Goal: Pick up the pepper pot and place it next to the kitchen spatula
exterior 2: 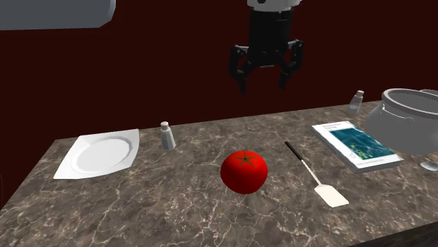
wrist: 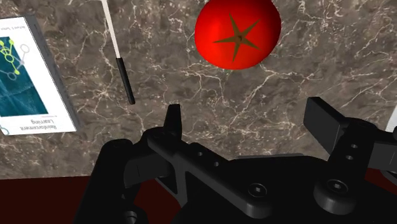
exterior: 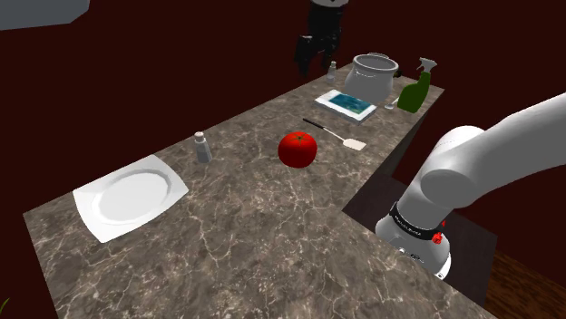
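Two small grey shakers stand on the marble counter (exterior: pixel 236 208). One shaker (exterior: pixel 201 147) (exterior 2: pixel 167 135) is beside the white plate; the other shaker (exterior: pixel 332 67) (exterior 2: pixel 356 102) is near the metal pot. I cannot tell which is the pepper pot. The spatula (exterior: pixel 334 132) (exterior 2: pixel 312 175) (wrist: pixel 121 63), with a black handle and a pale blade, lies between the tomato and the book. My gripper (exterior: pixel 312 65) (exterior 2: pixel 264 84) (wrist: pixel 247 118) hangs open and empty high above the counter's far edge, between the two shakers and above the tomato.
A red tomato (exterior: pixel 297 149) (exterior 2: pixel 244 170) (wrist: pixel 237 32) sits mid-counter. A book (exterior: pixel 346 105) (exterior 2: pixel 356 144) (wrist: pixel 28 76), a metal pot (exterior: pixel 375 77) (exterior 2: pixel 410 119) and a green spray bottle (exterior: pixel 417 89) crowd one end. A white plate (exterior: pixel 130 195) (exterior 2: pixel 98 156) lies at the other.
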You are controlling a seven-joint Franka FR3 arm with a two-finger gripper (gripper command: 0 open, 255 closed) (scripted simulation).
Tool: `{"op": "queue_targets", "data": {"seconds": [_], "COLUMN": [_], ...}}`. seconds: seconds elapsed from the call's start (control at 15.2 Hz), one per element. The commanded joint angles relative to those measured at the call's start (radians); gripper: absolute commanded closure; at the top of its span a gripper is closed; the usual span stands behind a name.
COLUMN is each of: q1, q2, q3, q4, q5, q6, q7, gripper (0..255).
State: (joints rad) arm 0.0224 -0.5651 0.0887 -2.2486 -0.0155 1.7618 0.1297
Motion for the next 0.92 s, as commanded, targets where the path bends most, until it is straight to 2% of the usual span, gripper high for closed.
{"op": "queue_targets", "data": {"seconds": [0.0,0.46,0.86], "q1": [0.009,0.032,0.055], "q2": [0.058,0.278,0.488], "q3": [0.030,0.123,0.189], "q4": [0.017,0.111,0.239], "q5": [0.004,-0.015,-0.072], "q6": [0.038,0.147,0.206], "q7": [0.032,0.138,0.237], "gripper": [0,0,0]}}
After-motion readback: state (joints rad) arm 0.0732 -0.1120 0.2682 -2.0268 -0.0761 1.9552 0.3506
